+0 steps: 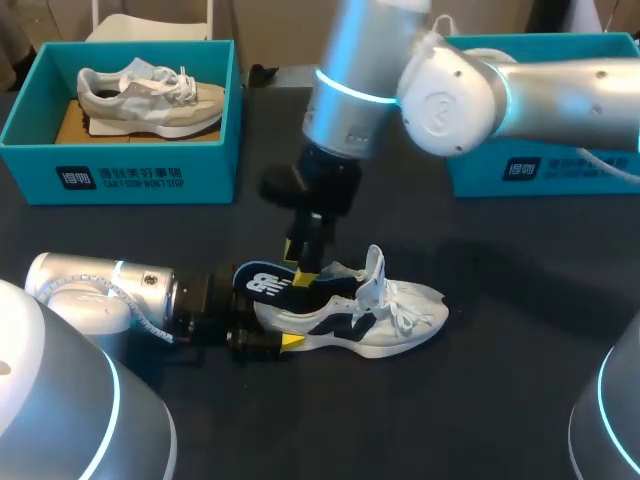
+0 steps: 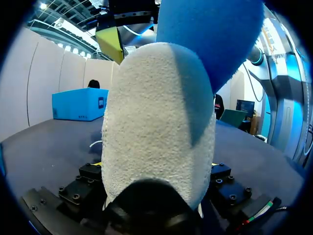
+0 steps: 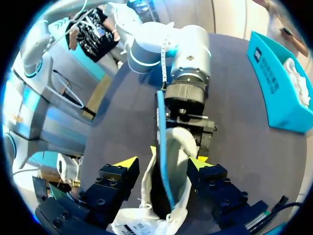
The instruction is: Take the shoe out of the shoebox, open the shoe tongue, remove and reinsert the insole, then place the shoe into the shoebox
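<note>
The shoe's [image 1: 392, 316] heel is hemmed in by the left claw [image 1: 282, 336]. Open desk [image 1: 520, 400] is left past the toe.

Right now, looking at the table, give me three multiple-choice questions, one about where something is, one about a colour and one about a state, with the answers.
1. Where does the beige shoe lie? A on a chair; B in the teal shoebox; C on a shelf.
2. What colour is the insole sticking out of the white shoe? A red; B green; C blue.
3. How is the white shoe's heel? A clamped in the jaws of the left arm; B lying free; C wrapped in paper.

Answers: 1 B, it rests inside the box's walls. 2 C, blue shows at the heel opening. 3 A, the heel sits between the jaws, held from both sides.
</note>
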You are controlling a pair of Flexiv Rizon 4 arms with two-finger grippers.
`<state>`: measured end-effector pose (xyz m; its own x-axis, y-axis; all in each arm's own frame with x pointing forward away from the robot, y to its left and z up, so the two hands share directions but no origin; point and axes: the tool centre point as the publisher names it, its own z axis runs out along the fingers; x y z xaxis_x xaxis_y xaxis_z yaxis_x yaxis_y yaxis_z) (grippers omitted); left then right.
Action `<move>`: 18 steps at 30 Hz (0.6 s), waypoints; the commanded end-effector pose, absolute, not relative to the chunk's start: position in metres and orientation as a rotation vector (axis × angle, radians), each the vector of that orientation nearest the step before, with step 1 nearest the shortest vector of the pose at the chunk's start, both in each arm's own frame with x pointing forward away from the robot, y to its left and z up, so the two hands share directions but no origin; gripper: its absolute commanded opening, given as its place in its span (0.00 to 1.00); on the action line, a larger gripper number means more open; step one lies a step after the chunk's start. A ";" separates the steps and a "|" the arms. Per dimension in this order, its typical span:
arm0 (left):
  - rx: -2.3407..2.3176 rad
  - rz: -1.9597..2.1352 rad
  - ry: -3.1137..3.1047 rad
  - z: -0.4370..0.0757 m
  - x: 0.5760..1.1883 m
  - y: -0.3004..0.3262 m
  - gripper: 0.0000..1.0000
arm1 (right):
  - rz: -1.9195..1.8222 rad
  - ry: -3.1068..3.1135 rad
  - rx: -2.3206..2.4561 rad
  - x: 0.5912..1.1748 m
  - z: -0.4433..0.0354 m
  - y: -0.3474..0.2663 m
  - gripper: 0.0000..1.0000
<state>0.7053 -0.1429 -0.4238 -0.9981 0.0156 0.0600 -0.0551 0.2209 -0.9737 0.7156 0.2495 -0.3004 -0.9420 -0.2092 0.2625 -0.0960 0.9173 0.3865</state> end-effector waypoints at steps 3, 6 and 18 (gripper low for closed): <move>0.042 1.928 -2.411 -0.428 0.706 -0.141 0.00 | -0.674 -2.804 0.152 0.706 -0.298 0.239 0.75; 0.042 1.928 -2.411 -0.428 0.706 -0.141 0.00 | -0.681 -2.799 0.102 0.706 -0.297 0.241 0.81; 0.042 1.928 -2.411 -0.428 0.706 -0.141 0.00 | -0.635 -2.709 0.061 0.711 -0.313 0.252 1.00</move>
